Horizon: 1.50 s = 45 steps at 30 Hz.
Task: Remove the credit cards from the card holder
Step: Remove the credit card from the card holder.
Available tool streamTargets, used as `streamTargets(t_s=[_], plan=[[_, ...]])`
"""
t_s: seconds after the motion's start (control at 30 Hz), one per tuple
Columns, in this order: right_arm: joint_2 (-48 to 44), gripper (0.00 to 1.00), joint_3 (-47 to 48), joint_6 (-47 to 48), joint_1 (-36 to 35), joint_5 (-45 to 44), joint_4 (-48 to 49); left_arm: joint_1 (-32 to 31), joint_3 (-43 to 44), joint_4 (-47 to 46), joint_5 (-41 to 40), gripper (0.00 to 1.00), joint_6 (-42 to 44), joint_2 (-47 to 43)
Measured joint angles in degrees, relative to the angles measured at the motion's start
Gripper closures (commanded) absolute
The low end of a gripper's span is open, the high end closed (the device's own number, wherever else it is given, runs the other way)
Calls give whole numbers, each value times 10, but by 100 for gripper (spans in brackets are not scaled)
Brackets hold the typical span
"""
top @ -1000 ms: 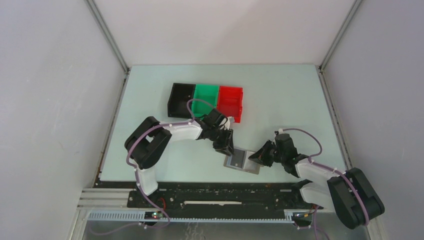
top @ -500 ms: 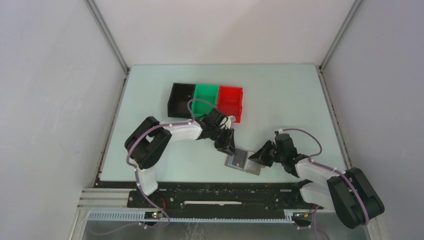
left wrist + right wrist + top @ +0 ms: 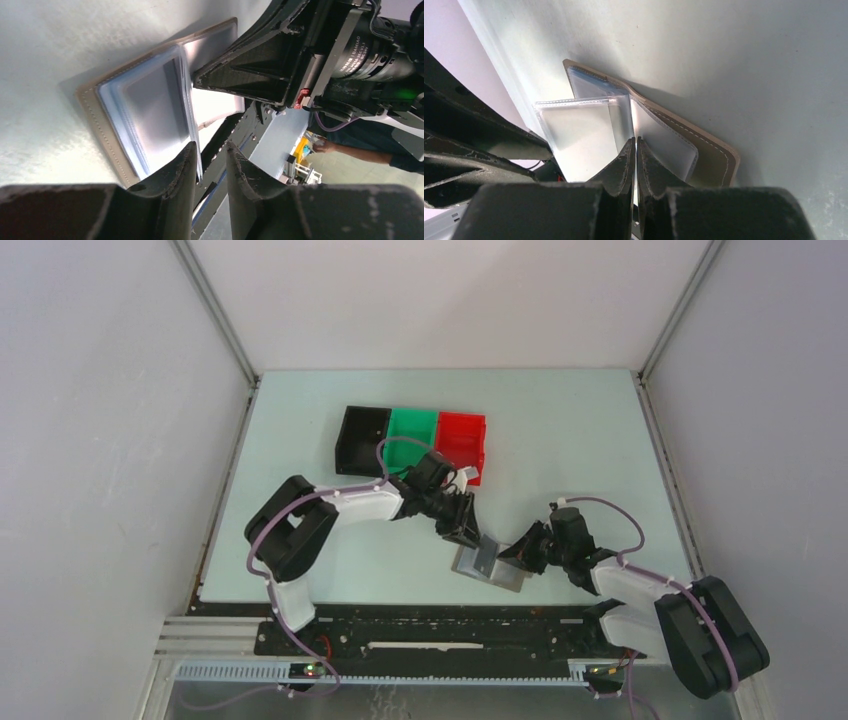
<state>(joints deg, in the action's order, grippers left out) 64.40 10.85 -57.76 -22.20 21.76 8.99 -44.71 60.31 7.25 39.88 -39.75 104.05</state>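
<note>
1. Currently the card holder (image 3: 482,570) lies open on the worktop (image 3: 560,440), close to its near edge and a little right of the middle, between the two grippers.
2. Its tan stitched cover rests flat, with clear plastic sleeves fanned up from it.
3. Over the holder's far-left corner, the left gripper (image 3: 210,149) has its jaws partly apart with a plain gap between them. One clear sleeve's edge runs along the inner face of one finger, unclamped.
4. From the right side, the right gripper (image 3: 634,145) has its fingers pressed almost together, pinching a thin clear sleeve of the holder.
5. Black (image 3: 360,440), green (image 3: 412,437) and red (image 3: 461,445) bins stand in a row farther back, well apart from the holder.
</note>
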Motion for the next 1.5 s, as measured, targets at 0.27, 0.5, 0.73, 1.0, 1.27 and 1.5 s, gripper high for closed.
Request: streamTargets(t_s=[0.27, 0.5, 0.73, 1.0, 1.27, 1.5], plan=[[-25, 90, 0, 0, 8, -1, -16, -17, 1, -10, 26, 67, -9, 0], [-77, 89, 0, 5, 27, -2, -47, -39, 1, -17, 33, 67, -14, 0], [-142, 88, 0, 13, 51, -2, -102, -48, 19, -20, 40, 67, -17, 8], [-195, 83, 0, 18, 61, 1, -146, -51, 57, -22, 43, 67, -19, 27], [-201, 79, 0, 23, 61, 29, -148, -52, 59, -20, 43, 67, -19, 41], [-162, 80, 0, 31, 37, 35, -134, -35, 47, -16, -9, 64, -19, 33]])
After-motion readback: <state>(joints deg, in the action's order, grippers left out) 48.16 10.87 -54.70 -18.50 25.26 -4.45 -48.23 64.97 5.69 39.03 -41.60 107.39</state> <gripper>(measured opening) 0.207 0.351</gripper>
